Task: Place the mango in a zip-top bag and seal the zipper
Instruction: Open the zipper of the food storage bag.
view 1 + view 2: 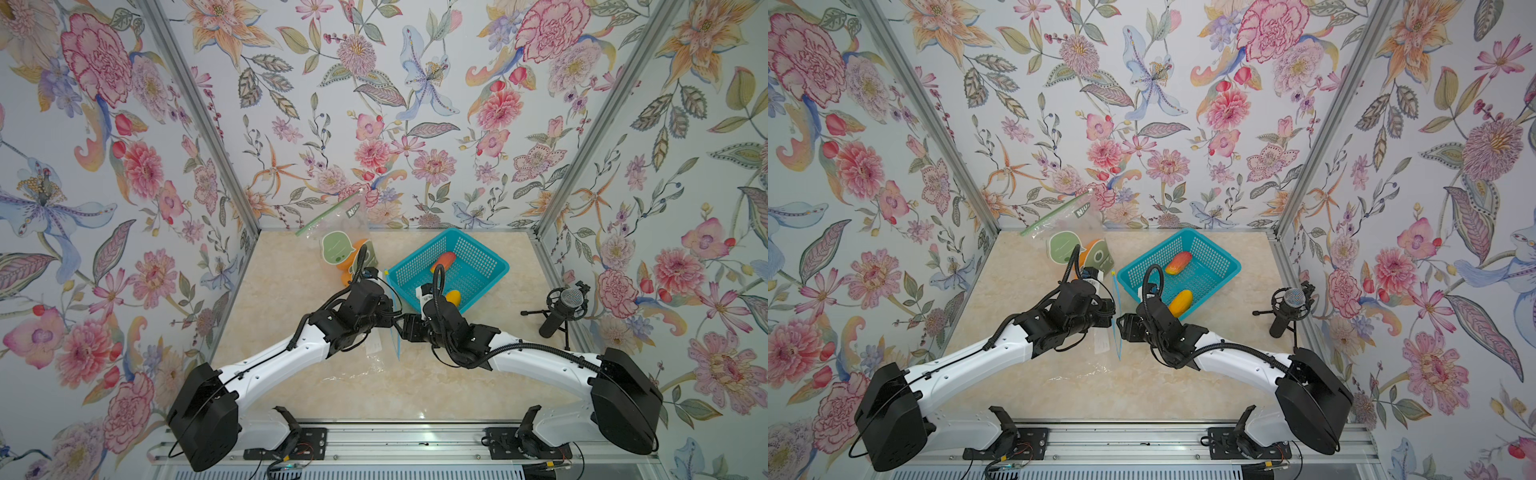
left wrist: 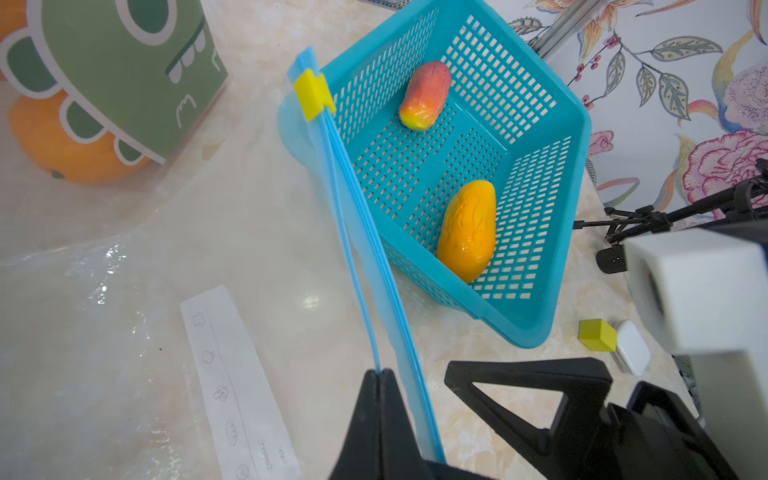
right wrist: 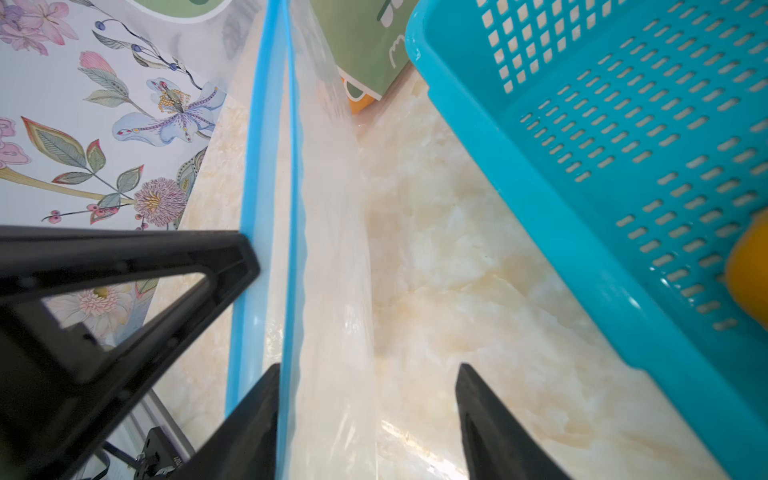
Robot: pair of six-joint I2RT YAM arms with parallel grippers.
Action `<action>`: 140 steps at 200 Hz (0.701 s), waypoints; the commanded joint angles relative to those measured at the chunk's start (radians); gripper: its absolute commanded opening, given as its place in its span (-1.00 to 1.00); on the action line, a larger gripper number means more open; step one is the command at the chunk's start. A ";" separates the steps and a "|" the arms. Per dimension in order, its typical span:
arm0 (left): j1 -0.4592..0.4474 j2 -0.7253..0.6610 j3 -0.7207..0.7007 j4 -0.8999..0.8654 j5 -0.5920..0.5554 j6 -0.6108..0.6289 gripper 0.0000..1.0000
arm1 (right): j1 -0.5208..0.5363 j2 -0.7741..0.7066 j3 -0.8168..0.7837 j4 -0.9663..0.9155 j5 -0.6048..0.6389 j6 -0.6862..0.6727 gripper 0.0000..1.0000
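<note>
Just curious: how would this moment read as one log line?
left jaws: shut on bag rim | right jaws: open at rim | mangoes: in basket

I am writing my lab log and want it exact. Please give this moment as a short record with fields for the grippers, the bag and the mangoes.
left gripper: shut on one lip of the zip-top bag
right gripper: open, the other lip between its jaws
slider: at the zipper end away from the grippers
orange mango: in the basket
red mango: in the basket
bag content: no mango yet
</note>
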 commanded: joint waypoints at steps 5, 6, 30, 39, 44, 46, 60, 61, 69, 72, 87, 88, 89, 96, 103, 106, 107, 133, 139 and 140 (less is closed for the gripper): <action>0.020 -0.049 0.003 -0.004 0.028 -0.002 -1.00 | -0.011 0.046 0.070 -0.084 0.062 -0.044 0.24; 0.020 -0.050 0.004 -0.004 0.030 -0.002 -1.00 | -0.011 0.047 0.073 -0.086 0.062 -0.046 0.24; 0.032 -0.068 0.015 -0.011 0.076 -0.002 -1.00 | -0.013 0.087 0.140 -0.110 0.068 -0.100 0.21; 0.040 -0.073 0.018 -0.015 0.091 -0.003 -1.00 | -0.013 0.100 0.172 -0.123 0.071 -0.125 0.14; 0.045 -0.075 0.019 -0.018 0.101 -0.002 -1.00 | -0.015 0.105 0.191 -0.131 0.073 -0.140 0.08; 0.047 -0.076 0.020 -0.019 0.103 -0.002 -1.00 | -0.016 0.108 0.199 -0.136 0.074 -0.146 0.06; 0.068 -0.080 0.038 -0.052 0.111 0.008 -1.00 | -0.023 0.115 0.258 -0.182 0.095 -0.186 -0.04; 0.069 -0.080 0.040 -0.056 0.111 0.009 -1.00 | -0.024 0.115 0.262 -0.186 0.098 -0.190 -0.05; 0.084 -0.081 0.062 -0.094 0.105 0.020 -1.00 | -0.031 0.118 0.296 -0.230 0.122 -0.216 -0.06; 0.091 -0.081 0.072 -0.109 0.102 0.025 -1.00 | -0.036 0.120 0.312 -0.251 0.132 -0.224 -0.07; 0.131 -0.086 0.122 -0.185 0.100 0.053 -1.00 | -0.068 0.130 0.373 -0.343 0.167 -0.273 -0.08; 0.133 -0.087 0.126 -0.190 0.100 0.055 -1.00 | -0.070 0.131 0.377 -0.350 0.169 -0.275 -0.09; 0.135 -0.087 0.129 -0.195 0.099 0.057 -1.00 | -0.072 0.131 0.381 -0.354 0.171 -0.276 -0.09; 0.152 -0.090 0.157 -0.226 0.099 0.072 -1.00 | -0.089 0.136 0.401 -0.389 0.179 -0.297 -0.09; 0.164 -0.090 0.185 -0.260 0.096 0.088 -1.00 | -0.105 0.141 0.419 -0.420 0.185 -0.318 -0.09; 0.168 -0.090 0.197 -0.272 0.095 0.095 -1.00 | -0.112 0.143 0.426 -0.432 0.188 -0.325 -0.09; 0.169 -0.090 0.202 -0.276 0.095 0.097 -1.00 | -0.113 0.144 0.428 -0.437 0.190 -0.328 -0.08; 0.178 -0.085 0.302 -0.330 0.114 0.126 -1.00 | -0.143 0.187 0.500 -0.527 0.202 -0.393 -0.07; 0.178 -0.081 0.323 -0.335 0.123 0.132 -1.00 | -0.142 0.195 0.515 -0.534 0.198 -0.404 -0.07; 0.178 -0.080 0.326 -0.337 0.125 0.133 -1.00 | -0.141 0.195 0.517 -0.535 0.197 -0.407 -0.07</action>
